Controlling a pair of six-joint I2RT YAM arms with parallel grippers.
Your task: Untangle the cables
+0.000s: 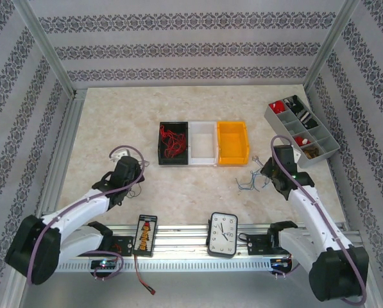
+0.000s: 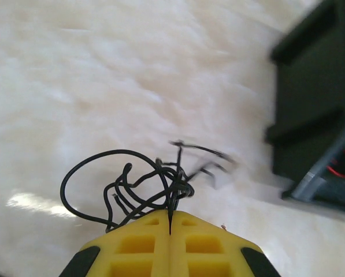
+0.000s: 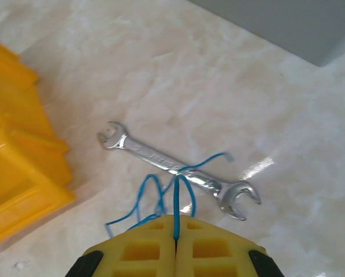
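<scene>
The cables lie in separate bunches. In the left wrist view my left gripper (image 2: 170,224) is shut on a tangle of black cables (image 2: 132,184) that loops out to the left just above the table. From above, the left gripper (image 1: 135,176) sits left of centre with the black cables (image 1: 138,187) beside it. My right gripper (image 3: 175,229) is shut on a blue cable (image 3: 176,199), whose loops hang over a steel wrench (image 3: 155,157). Seen from the top, the right gripper (image 1: 267,176) is next to the blue cables (image 1: 250,183). Red cables (image 1: 172,142) lie inside the black bin (image 1: 163,158).
A white bin (image 1: 202,158) and an orange bin (image 1: 233,160) stand in a row with the black one. A grey compartment box (image 1: 319,157) sits at the back right. A clock (image 1: 222,234) and a black device (image 1: 145,234) rest on the front rail.
</scene>
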